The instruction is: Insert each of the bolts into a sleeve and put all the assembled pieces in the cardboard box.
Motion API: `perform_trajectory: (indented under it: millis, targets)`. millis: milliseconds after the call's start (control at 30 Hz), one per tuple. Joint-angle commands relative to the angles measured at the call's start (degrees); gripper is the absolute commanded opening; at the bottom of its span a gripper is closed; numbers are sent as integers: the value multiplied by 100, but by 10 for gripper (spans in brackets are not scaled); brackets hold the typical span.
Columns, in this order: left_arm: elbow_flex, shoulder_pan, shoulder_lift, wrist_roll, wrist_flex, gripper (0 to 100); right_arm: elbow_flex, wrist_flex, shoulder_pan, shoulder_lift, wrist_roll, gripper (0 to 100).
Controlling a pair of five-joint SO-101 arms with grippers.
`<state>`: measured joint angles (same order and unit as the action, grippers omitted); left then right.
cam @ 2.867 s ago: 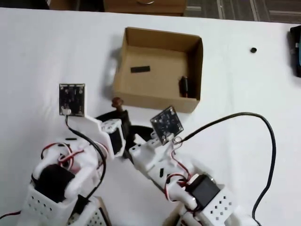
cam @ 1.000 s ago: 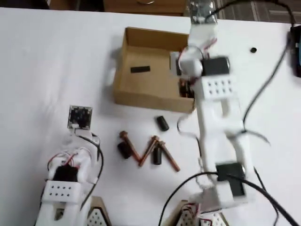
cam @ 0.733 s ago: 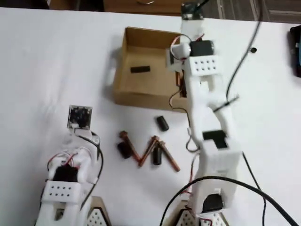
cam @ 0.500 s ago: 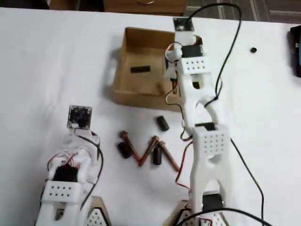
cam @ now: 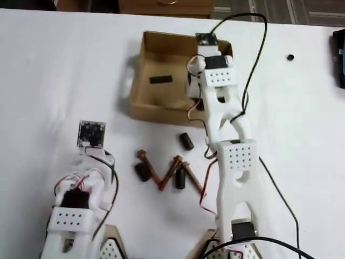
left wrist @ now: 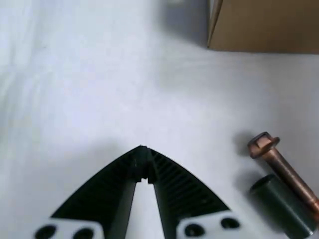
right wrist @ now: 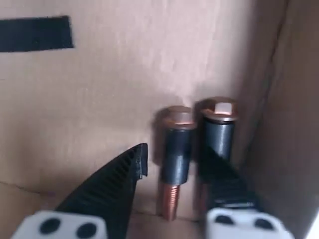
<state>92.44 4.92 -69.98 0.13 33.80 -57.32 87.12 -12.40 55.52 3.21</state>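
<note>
right wrist view has the right gripper (right wrist: 174,157) open wide inside the box (right wrist: 99,99), one assembled piece (right wrist: 178,144) between its jaws, lying beside a second piece (right wrist: 219,132); left gripper (left wrist: 143,162) is closed, empty, over the table (left wrist: 75,74), near a loose bolt (left wrist: 279,162) just beside a sleeve (left wrist: 281,209), the box's corner well beyond them

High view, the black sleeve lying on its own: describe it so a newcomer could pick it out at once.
Find the cardboard box. Between its front wall and the cluster of copper bolts lies a short black sleeve. Unlike the two other sleeves, it touches no bolt.
</note>
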Motion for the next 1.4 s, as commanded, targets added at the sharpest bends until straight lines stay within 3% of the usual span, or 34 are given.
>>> perform_trajectory:
  millis: [0,333,500,900,1167,1367]
  targets:
    - [-13,18,-62,18,-97,20,-536,338,40,-110,-26,259]
    - [-13,18,-62,18,-97,20,-2303,1393,13,-312,-26,262]
    - [-13,26,-62,18,-97,20,-2154,1411,-180,-1218,-35,262]
    - [-13,35,-62,18,-97,20,3068,1393,-1314,-5015,-35,262]
    - [-13,26,-62,18,-97,20,4738,1323,-1613,-5446,-448,262]
    - [-13,26,-62,18,-97,20,5890,22,-1578,-5446,-949,262]
